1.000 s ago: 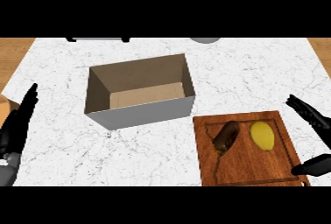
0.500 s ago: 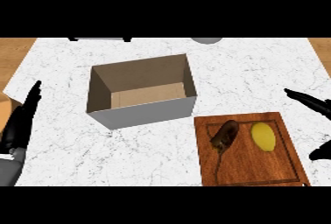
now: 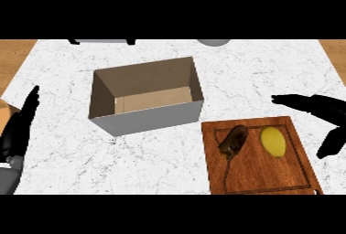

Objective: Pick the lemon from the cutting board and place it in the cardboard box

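A yellow lemon (image 3: 273, 140) lies on the wooden cutting board (image 3: 263, 176) at the lower right, beside a brown oblong item (image 3: 233, 140). My right hand (image 3: 324, 109) hangs open just right of the board, fingers stretched leftward above its top right corner and thumb pointing down, apart from the lemon. An open cardboard box (image 3: 146, 94) stands at the centre left with nothing in it. Along the left edge, my left hand (image 3: 20, 128) rests open with fingers pointing up.
The white marble counter (image 3: 263, 73) spans the view. A grey round object (image 3: 214, 42) and a dark-edged item (image 3: 101, 41) sit at the far edge. Wood-coloured floor shows past both far corners.
My right hand has moved up and leftward, its fingers now reaching over the board's top right corner. The left hand stayed about where it was. Lemon and box have not moved.
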`<act>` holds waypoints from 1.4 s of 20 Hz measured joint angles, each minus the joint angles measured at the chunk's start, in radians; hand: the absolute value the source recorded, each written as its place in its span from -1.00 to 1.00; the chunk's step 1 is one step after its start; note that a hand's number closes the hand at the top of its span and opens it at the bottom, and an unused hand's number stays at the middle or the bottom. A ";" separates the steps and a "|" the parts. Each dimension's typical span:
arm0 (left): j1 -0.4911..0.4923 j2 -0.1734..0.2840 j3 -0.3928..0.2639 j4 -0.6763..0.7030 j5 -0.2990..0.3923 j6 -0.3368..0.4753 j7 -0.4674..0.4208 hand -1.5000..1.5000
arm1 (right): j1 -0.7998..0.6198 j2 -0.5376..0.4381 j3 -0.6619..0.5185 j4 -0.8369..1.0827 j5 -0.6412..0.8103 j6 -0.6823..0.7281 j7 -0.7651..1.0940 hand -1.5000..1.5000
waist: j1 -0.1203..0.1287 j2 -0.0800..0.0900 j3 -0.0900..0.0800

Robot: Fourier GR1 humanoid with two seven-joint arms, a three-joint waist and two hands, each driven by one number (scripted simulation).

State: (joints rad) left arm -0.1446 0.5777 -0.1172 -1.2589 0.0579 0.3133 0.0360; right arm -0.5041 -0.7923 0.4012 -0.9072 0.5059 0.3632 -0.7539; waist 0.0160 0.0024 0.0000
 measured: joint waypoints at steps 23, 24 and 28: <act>0.053 -0.082 0.125 -0.044 -0.115 -0.086 0.010 0.00 | 0.070 0.133 -0.077 -0.101 0.224 0.062 0.042 -1.00 | -0.015 -0.003 0.000; 0.061 -0.083 0.131 -0.046 -0.115 -0.093 0.003 0.00 | 0.073 0.136 -0.079 -0.121 0.221 0.069 0.049 -1.00 | -0.015 -0.004 0.000; 0.055 -0.102 0.138 -0.053 -0.138 -0.092 0.022 0.00 | 0.099 0.139 -0.087 -0.186 0.213 0.086 0.062 -1.00 | -0.016 -0.004 0.000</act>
State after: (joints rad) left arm -0.0899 0.4753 0.0210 -1.3120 -0.0797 0.2215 0.0578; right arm -0.4047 -0.6530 0.3138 -1.0933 0.7192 0.4496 -0.6924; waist 0.0003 -0.0012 -0.0003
